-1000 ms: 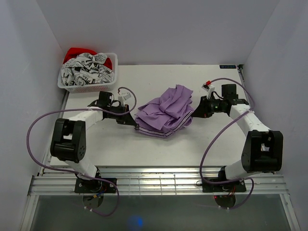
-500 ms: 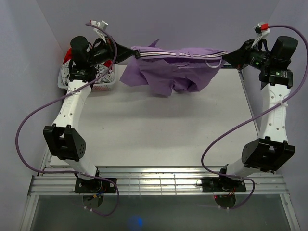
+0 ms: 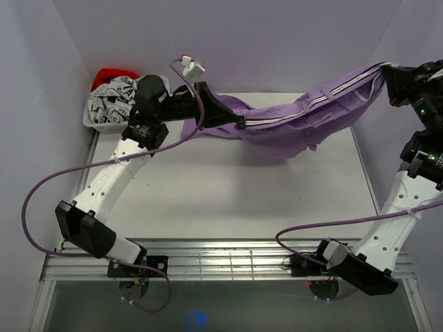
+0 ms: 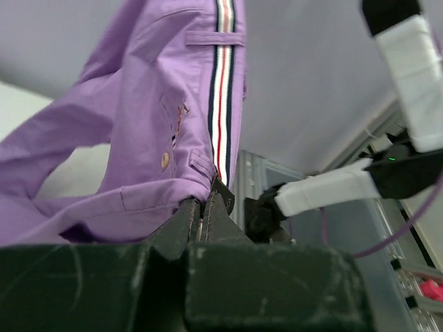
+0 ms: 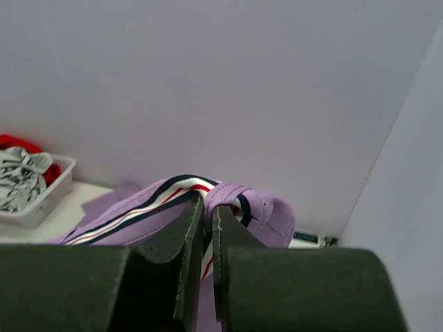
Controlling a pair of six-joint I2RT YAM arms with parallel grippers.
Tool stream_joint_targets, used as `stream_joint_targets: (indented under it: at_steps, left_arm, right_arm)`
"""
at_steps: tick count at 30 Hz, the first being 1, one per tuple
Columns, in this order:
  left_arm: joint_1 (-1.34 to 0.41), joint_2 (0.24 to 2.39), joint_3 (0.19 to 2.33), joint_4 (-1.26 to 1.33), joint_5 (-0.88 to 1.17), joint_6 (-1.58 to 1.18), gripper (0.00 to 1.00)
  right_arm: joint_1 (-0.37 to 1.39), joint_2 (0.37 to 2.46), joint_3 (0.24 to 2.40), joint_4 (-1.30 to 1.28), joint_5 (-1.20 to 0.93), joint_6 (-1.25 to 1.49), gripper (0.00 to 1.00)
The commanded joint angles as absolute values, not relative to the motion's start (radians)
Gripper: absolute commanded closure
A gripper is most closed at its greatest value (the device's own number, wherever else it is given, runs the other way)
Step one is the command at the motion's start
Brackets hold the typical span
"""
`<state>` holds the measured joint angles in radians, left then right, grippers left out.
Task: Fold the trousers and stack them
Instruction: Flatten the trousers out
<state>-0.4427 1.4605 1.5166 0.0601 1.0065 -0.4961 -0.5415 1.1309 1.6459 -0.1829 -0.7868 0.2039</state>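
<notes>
The lilac-purple trousers [image 3: 297, 124] hang stretched in the air by their striped waistband, between my two grippers, with the cloth drooping over the far half of the table. My left gripper [image 3: 239, 124] is shut on the waistband's left end; the left wrist view shows the trousers [image 4: 145, 124] pinched at the gripper's tip [image 4: 206, 200]. My right gripper [image 3: 387, 69] is raised high at the far right and shut on the other end; in the right wrist view the striped band of the trousers [image 5: 173, 197] loops over the closed tip of that gripper [image 5: 208, 207].
A white basket [image 3: 104, 117] of black-and-white patterned cloth with something red behind it stands at the table's far left corner. The white table [image 3: 228, 200] lies below. Grey walls close in on the back and both sides.
The trousers rose off the table, held taut. Since then my left gripper has swung right toward the middle, and my right gripper has gone higher and right, tilting the waistband.
</notes>
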Motion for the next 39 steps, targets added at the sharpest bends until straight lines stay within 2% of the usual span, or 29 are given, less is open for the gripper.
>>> stream_joint_targets:
  at_steps: [1,4,6,8,11,14,19,23,25,26,27,28,30,33,35,37,39]
  left_arm:
    - [-0.532,1.416,1.580,0.130,0.974,-0.518,1.00]
    - [-0.623,1.443,1.618,0.143,0.957,-0.557,1.00]
    - [-0.624,1.451,1.623,0.173,0.939,-0.613,1.00]
    - [-0.601,1.425,1.591,0.178,0.867,-0.675,1.00]
    - [-0.565,1.312,1.430,0.186,0.763,-0.727,1.00]
    - [-0.449,1.201,1.257,0.071,0.620,-0.793,1.00]
    - [-0.184,1.039,1.161,-0.383,0.460,-0.775,1.00]
    - [-0.088,1.000,1.152,-0.674,0.261,-0.723,1.00]
    - [-0.072,0.986,1.138,-0.777,0.218,-0.723,1.00]
    - [-0.055,0.980,1.129,-0.801,0.198,-0.726,1.00]
    - [-0.043,0.974,1.109,-0.827,0.168,-0.726,1.00]
    - [-0.017,0.970,1.106,-0.840,0.146,-0.727,0.95]
    - [-0.002,0.965,1.108,-0.889,0.126,-0.718,0.81]
    - [0.089,0.937,1.098,-0.914,0.132,-0.680,0.58]
    - [0.123,0.911,1.083,-0.908,0.149,-0.648,0.32]
    - [0.130,0.894,1.077,-0.846,0.181,-0.612,0.30]
    - [0.130,0.893,1.083,-0.754,0.202,-0.491,0.22]
  right_arm:
    - [-0.555,1.158,1.723,0.050,-0.614,0.317,0.92]
    - [-0.537,1.202,1.713,0.202,-0.604,0.444,0.92]
    - [-0.474,1.264,1.774,0.192,-0.583,0.474,0.92]
    - [-0.324,1.371,1.897,0.100,-0.540,0.434,0.92]
    - [-0.093,1.463,1.928,0.049,-0.482,0.333,0.92]
    - [0.148,1.525,1.892,0.019,-0.402,0.204,0.92]
    - [0.463,1.643,1.786,0.087,-0.223,0.045,0.92]
    - [0.615,1.830,1.834,0.136,-0.105,0.005,0.92]
    - [0.681,1.979,1.948,0.134,-0.094,-0.017,0.92]
    - [0.696,2.032,2.010,0.112,-0.097,-0.035,0.88]
    - [0.710,2.133,2.163,0.027,-0.103,-0.049,0.60]
    - [0.721,2.175,2.242,-0.027,-0.124,-0.043,0.42]
    - [0.716,2.195,2.333,-0.121,-0.147,-0.043,0.13]
    - [0.669,2.015,2.134,-0.158,-0.215,-0.131,0.02]
    - [0.595,1.918,1.929,-0.196,-0.254,-0.191,0.03]
    - [0.484,1.810,1.826,-0.254,-0.364,-0.292,0.05]
    - [0.408,1.745,1.714,-0.380,-0.455,-0.369,0.06]
